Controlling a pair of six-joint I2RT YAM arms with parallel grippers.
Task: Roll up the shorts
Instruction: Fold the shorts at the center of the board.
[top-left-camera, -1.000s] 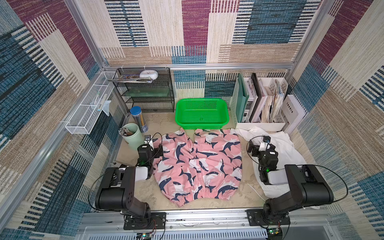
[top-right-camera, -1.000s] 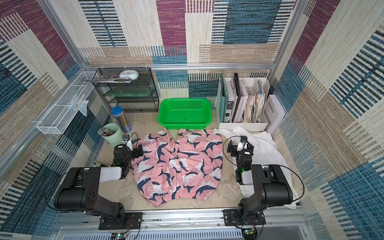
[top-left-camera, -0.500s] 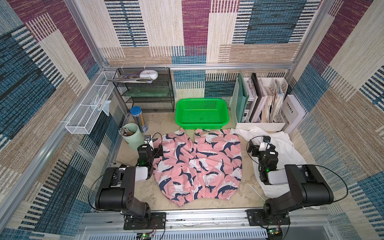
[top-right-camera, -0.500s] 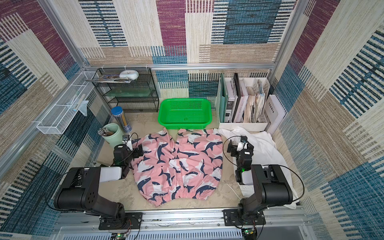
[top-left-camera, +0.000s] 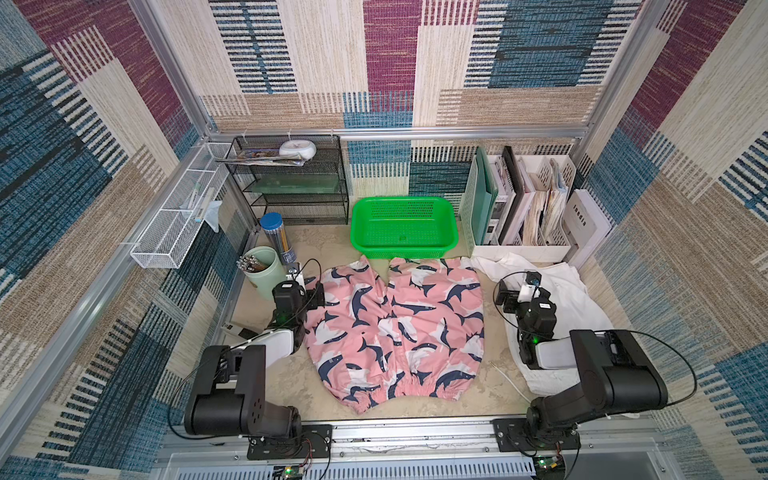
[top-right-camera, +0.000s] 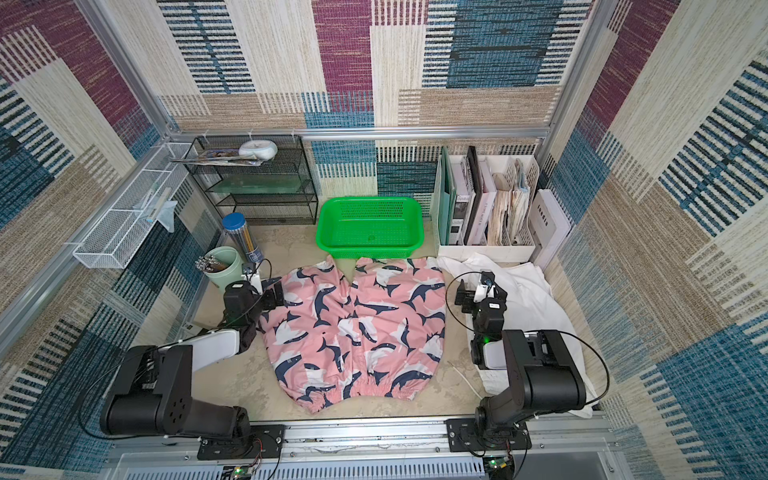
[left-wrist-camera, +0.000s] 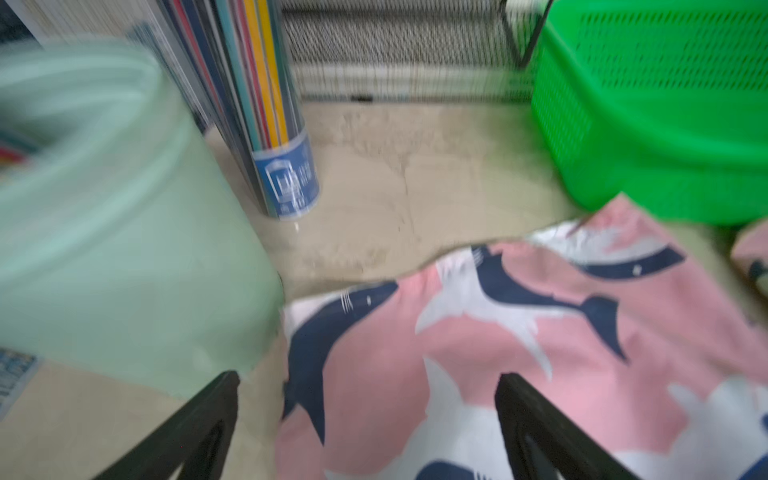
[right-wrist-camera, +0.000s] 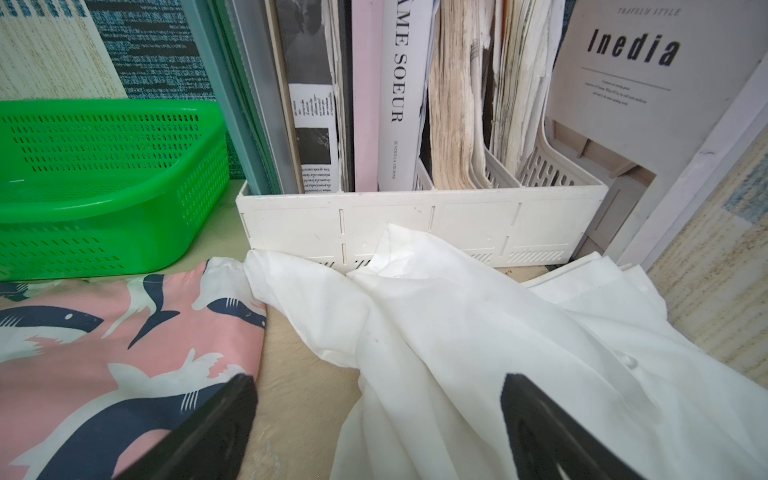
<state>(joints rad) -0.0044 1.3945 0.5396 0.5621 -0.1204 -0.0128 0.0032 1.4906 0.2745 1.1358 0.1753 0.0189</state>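
The pink shorts (top-left-camera: 395, 328) are lying flat on the desk (top-left-camera: 494, 345), waistband toward the robot, legs reaching toward the green basket (top-left-camera: 403, 245). The white shorts (top-left-camera: 582, 299) are lying crumpled just to their right, touching the file rack (top-left-camera: 519, 251). The left jaws are hanging released and empty over the pink pair's left edge, near the cup (top-left-camera: 266, 270). The right jaws are hanging released, empty, straddling the gap between both pairs.

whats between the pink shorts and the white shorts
Mostly bare table in the right wrist view; a white cord lies there in a top view. The pink shorts and white shorts touch at one corner.
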